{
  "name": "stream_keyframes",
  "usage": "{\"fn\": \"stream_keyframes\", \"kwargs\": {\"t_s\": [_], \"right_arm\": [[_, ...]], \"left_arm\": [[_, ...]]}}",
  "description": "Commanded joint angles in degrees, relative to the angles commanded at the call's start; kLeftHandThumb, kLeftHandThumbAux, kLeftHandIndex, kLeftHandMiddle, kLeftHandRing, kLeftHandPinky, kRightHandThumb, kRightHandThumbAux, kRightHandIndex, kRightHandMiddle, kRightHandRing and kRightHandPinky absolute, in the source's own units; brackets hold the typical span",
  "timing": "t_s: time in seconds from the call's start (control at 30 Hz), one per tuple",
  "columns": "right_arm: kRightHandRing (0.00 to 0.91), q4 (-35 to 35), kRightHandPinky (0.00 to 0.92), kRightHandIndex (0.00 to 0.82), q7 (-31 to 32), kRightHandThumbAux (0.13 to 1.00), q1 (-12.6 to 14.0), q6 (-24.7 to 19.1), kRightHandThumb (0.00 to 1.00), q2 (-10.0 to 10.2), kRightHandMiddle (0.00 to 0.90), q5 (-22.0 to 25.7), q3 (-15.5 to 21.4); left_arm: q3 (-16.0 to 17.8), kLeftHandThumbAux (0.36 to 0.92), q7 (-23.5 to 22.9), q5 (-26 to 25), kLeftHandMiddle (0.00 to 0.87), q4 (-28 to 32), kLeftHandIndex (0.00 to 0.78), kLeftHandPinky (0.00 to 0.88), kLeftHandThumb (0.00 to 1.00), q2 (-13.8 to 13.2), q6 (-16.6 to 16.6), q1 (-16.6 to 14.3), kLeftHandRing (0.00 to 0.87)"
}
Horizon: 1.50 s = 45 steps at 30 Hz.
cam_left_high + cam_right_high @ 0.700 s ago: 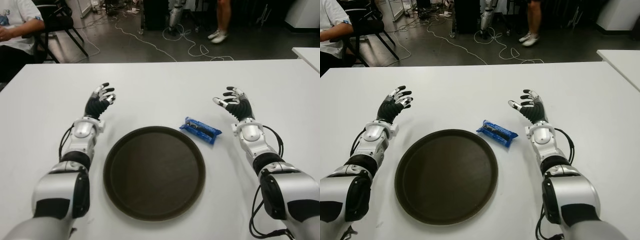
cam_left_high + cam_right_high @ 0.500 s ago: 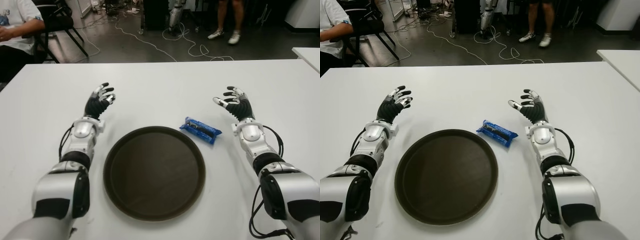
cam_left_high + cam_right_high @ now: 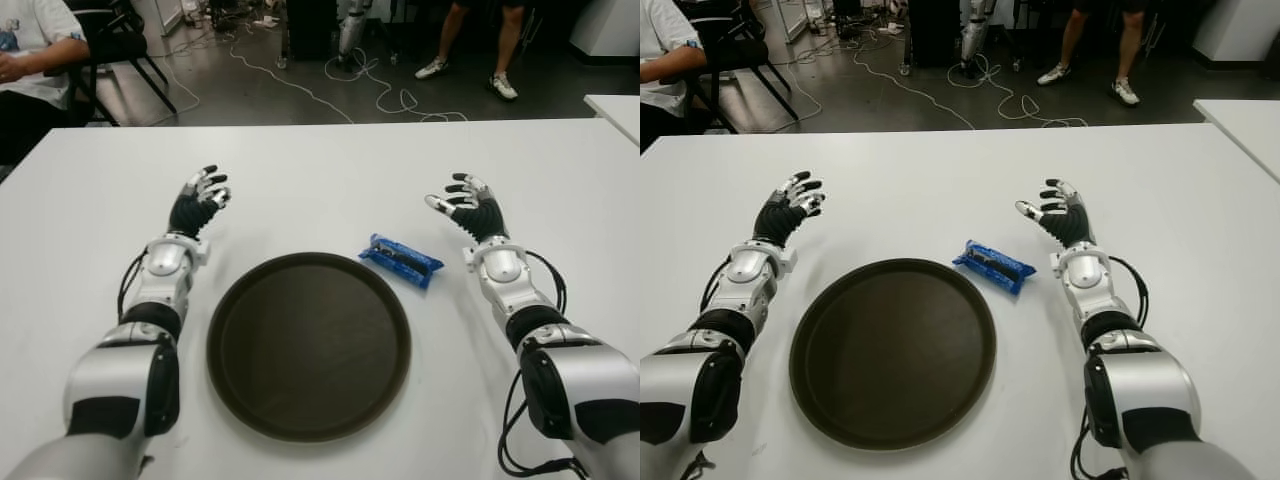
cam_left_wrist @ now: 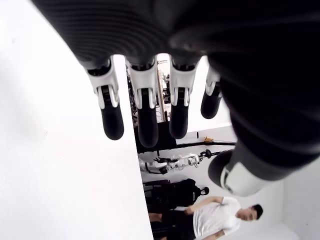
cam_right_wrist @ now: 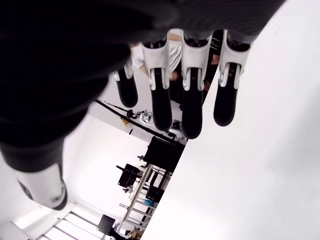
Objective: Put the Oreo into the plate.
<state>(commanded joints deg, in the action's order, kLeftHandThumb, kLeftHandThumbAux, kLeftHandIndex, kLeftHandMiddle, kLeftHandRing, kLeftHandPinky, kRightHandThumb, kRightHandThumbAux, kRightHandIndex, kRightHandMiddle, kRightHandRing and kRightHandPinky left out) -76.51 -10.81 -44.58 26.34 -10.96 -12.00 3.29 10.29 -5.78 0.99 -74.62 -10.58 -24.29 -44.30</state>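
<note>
We see the plate (image 3: 308, 345) low in the centre of the frame on the bench (image 3: 320, 170), with the Oreo (image 3: 400, 260) just beside its upper-right rim. The left robot hand (image 3: 198, 203) shows at centre left, the right robot hand (image 3: 468, 210) at centre right.

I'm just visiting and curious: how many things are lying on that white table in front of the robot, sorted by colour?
Blue: 1, the Oreo pack, lying beside the plate.
Dark brown: 1, the round plate, with nothing on it.
Total: 2 things on the table.
</note>
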Motion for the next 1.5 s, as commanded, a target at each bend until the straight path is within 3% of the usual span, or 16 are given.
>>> {"fn": "stream_keyframes", "kwargs": {"t_s": [1.5], "right_arm": [[0.304, -0.1, 0.331, 0.224, -0.5, 0.604, 0.1, 0.3, 0.120, -0.1, 0.294, -0.2, -0.1]], "left_arm": [[0.0, 0.675, 0.1, 0.0, 0.202, 0.1, 0.111, 0.216, 0.134, 0.0, -0.5, 0.1, 0.205]]}}
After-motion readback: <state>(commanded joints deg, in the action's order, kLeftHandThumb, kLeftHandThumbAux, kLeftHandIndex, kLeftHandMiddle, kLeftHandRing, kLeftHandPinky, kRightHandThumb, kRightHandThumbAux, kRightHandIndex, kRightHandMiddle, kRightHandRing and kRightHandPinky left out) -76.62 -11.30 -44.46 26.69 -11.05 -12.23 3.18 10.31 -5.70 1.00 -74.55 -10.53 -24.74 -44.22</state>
